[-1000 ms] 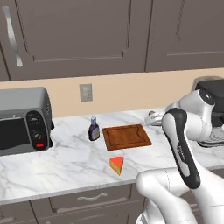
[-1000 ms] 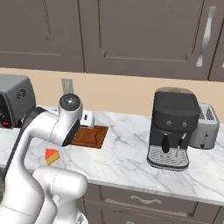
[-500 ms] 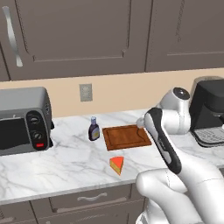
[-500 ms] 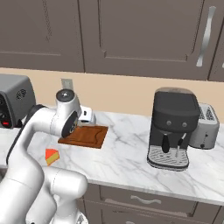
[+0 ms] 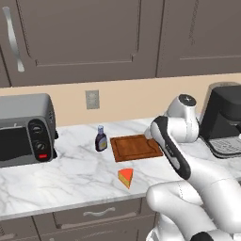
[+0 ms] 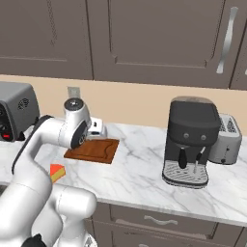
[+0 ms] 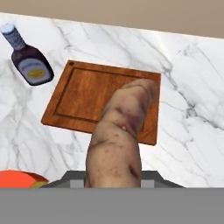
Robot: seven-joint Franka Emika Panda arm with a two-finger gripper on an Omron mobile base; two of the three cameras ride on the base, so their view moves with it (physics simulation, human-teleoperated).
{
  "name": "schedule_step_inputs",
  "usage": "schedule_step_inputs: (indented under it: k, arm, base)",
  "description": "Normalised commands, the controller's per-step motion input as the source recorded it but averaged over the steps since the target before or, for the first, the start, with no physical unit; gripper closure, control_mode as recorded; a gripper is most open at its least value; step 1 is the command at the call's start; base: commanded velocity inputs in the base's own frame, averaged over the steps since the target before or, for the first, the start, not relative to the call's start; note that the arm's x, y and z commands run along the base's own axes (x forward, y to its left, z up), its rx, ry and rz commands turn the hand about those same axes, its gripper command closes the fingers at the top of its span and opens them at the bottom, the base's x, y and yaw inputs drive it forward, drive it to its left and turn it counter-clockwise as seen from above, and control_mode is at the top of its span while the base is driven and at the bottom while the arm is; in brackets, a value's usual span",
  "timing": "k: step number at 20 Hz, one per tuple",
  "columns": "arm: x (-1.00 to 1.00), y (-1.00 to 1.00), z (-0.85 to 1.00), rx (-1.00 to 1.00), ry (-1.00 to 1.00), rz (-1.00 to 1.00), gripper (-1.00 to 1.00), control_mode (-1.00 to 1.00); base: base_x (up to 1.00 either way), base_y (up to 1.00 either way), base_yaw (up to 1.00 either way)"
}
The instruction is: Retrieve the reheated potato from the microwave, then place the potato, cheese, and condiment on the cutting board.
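A brown, speckled potato (image 7: 118, 140) fills the middle of the hand view, with my gripper (image 6: 98, 130) shut on it; its fingertips are hidden behind the potato. It hangs over the right part of the reddish-brown cutting board (image 7: 83, 96) (image 5: 136, 147) (image 6: 92, 150). The condiment (image 7: 30, 59) (image 5: 100, 139), a dark sauce bottle with a pale cap, stands just left of the board. In front of the board the orange cheese (image 5: 126, 178) (image 6: 57, 171) (image 7: 17, 178) wedge lies on the marble counter. The microwave is out of view.
A silver toaster oven (image 5: 23, 129) (image 6: 14, 108) with round knobs stands at the counter's left end. A black coffee machine (image 6: 190, 142) (image 5: 223, 122) and a small toaster (image 6: 226, 140) stand on the right. Dark cabinets hang above the counter.
The arm has reached forward and down, carrying the potato to above the cutting board's right end. Bottle, cheese and board have stayed put.
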Motion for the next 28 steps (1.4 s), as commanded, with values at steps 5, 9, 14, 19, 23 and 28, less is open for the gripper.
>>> schedule_step_inputs:
  k: [5, 9, 14, 19, 23, 28]
  arm:
    - [0.3, -0.04, -0.4, 0.0, 0.01, 0.0, 1.0, -1.0]
    - [0.36, -0.04, -0.33, 0.0, 0.04, 0.0, 1.0, -1.0]
    - [0.44, 0.0, -0.3, 0.0, 0.04, 0.0, 1.0, -1.0]
    - [0.44, -0.02, -0.2, 0.0, 0.09, 0.0, 1.0, -1.0]
    - [0.23, 0.0, -0.24, 0.0, 0.07, 0.0, 1.0, -1.0]
    - [0.14, -0.03, -0.22, 0.0, 0.0, 0.0, 1.0, -1.0]
  base:
    - [0.0, 0.0, 0.0]
    - [0.0, 0.0, 0.0]
    - [0.0, 0.0, 0.0]
    - [0.0, 0.0, 0.0]
    - [0.0, 0.0, 0.0]
    - [0.0, 0.0, 0.0]
